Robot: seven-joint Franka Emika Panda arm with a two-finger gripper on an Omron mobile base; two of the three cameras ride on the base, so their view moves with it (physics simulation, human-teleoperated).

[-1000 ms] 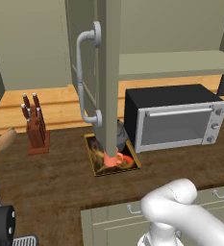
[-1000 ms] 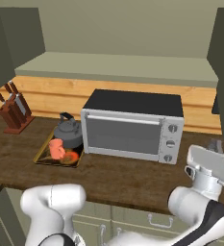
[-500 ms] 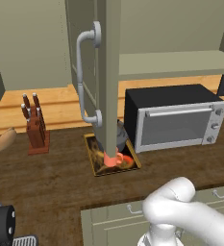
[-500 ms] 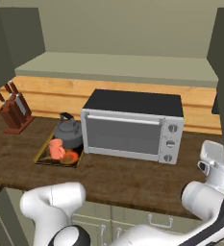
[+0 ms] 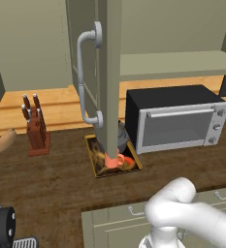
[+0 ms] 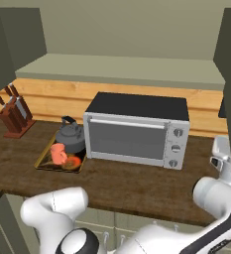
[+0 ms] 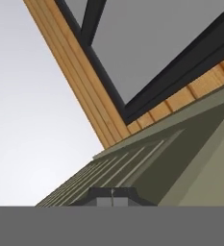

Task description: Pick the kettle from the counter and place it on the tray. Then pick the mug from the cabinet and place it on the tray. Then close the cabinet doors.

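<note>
With nothing between them, the jaws are pressed together, right up against the ribbed grey-green panel of a cabinet door [image 7: 147, 163].

Taking the boxy silver-fronted toaster oven [image 6: 137, 130] as landmark: just left of it, on the dark wood-grain surface [image 6: 137, 183], lies the shallow yellow-rimmed tray [image 6: 43, 159]. On that tray stand the squat round grey kettle [image 6: 70, 137] and, in front of it, the small salmon mug [image 6: 58, 153]. Farther left stands a knife block [image 6: 15, 115]. Another door with a curved tubular handle [image 5: 84, 77] hangs open, left of the oven.

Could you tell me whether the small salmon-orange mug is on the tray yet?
Yes: the salmon-orange mug stands upright on the yellow-rimmed tray, beside the dark grey kettle.
</note>
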